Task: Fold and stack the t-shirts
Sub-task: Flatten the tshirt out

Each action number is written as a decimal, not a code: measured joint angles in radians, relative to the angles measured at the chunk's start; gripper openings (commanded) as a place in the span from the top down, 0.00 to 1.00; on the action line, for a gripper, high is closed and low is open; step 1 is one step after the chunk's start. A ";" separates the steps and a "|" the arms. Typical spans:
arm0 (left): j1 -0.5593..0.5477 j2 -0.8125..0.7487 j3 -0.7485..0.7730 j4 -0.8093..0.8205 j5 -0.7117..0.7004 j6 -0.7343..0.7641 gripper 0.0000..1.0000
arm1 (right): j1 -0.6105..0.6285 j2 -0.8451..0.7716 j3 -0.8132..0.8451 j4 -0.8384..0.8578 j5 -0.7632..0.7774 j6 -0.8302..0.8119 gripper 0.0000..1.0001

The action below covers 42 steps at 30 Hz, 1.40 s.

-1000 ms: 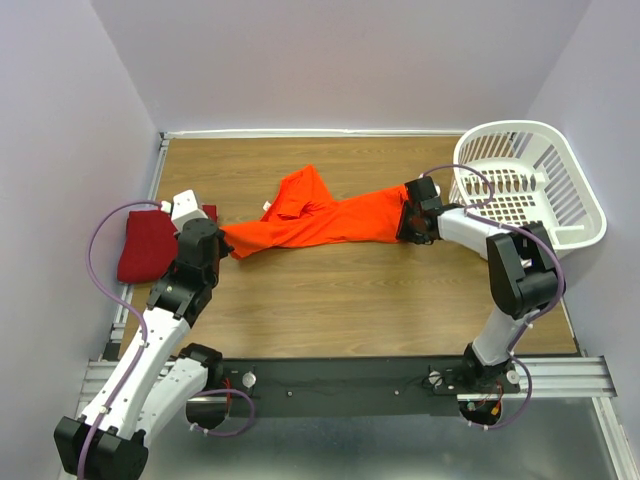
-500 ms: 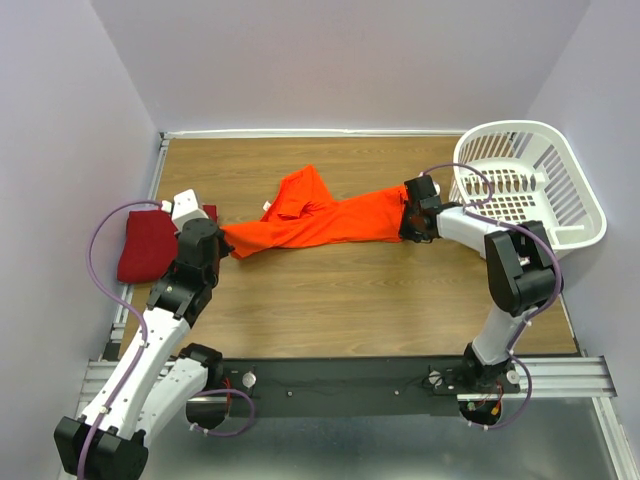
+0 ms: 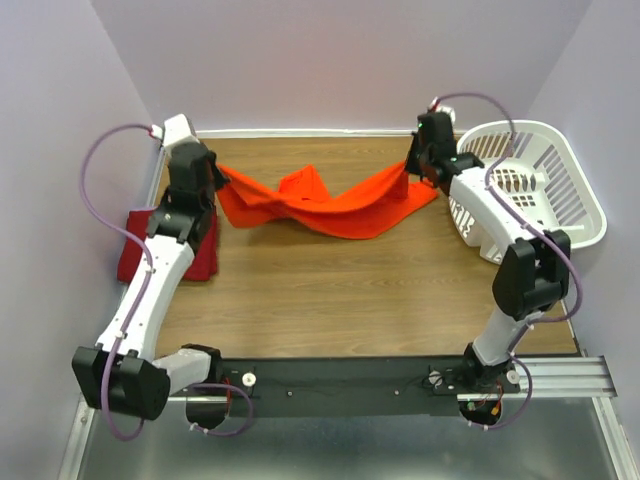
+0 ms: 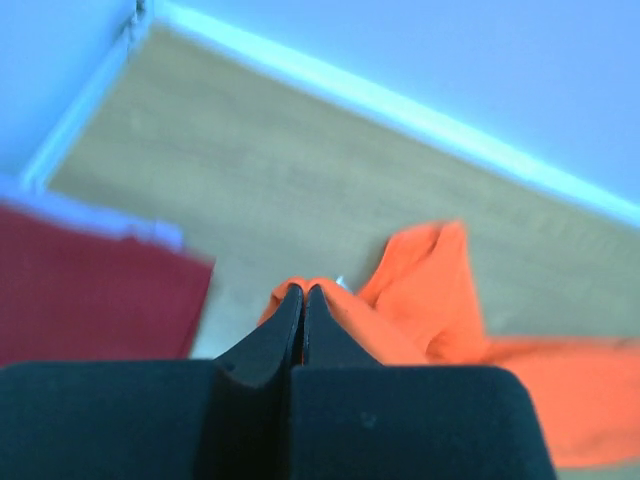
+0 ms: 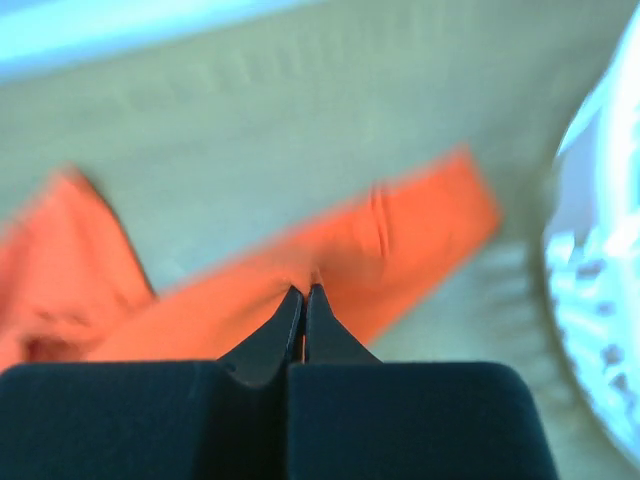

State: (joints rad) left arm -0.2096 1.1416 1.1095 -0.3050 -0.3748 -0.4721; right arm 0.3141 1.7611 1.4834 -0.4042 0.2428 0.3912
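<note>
The orange-red t-shirt (image 3: 330, 205) hangs stretched between my two grippers above the far part of the table, sagging in the middle, with parts still on the table. My left gripper (image 3: 218, 172) is shut on its left end (image 4: 330, 310). My right gripper (image 3: 408, 168) is shut on its right end (image 5: 330, 270). The dark crimson t-shirt (image 3: 165, 245) lies folded at the table's left edge, partly under my left arm; it also shows in the left wrist view (image 4: 90, 290).
A white lattice laundry basket (image 3: 535, 185) stands at the far right, close to my right arm; its blurred rim shows in the right wrist view (image 5: 600, 300). The wooden table (image 3: 340, 290) ends at walls at the back and left.
Both grippers have lifted and moved toward the back wall, raising the held parts of the orange-red t-shirt off the table. It now hangs between them instead of lying flat. The crimson shirt has not moved.
</note>
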 measured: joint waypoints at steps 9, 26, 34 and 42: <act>0.138 0.149 0.551 -0.054 0.094 0.067 1.00 | -0.035 -0.161 0.336 -0.043 0.061 -0.137 1.00; 0.142 -0.422 0.702 -0.048 0.180 0.211 1.00 | -0.027 -0.845 0.243 -0.058 -0.048 -0.357 1.00; 0.142 -0.421 0.703 -0.060 0.198 0.272 1.00 | -0.026 -0.904 0.198 -0.076 -0.098 -0.399 1.00; 0.142 -0.230 0.222 0.091 0.297 0.326 1.00 | -0.028 -0.825 -0.010 -0.092 -0.043 -0.443 0.99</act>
State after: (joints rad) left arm -0.0673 0.9119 1.3319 -0.2142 -0.0776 -0.1463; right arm 0.2859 0.9363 1.4731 -0.4965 0.1993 -0.0517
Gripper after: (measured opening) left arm 0.008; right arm 0.013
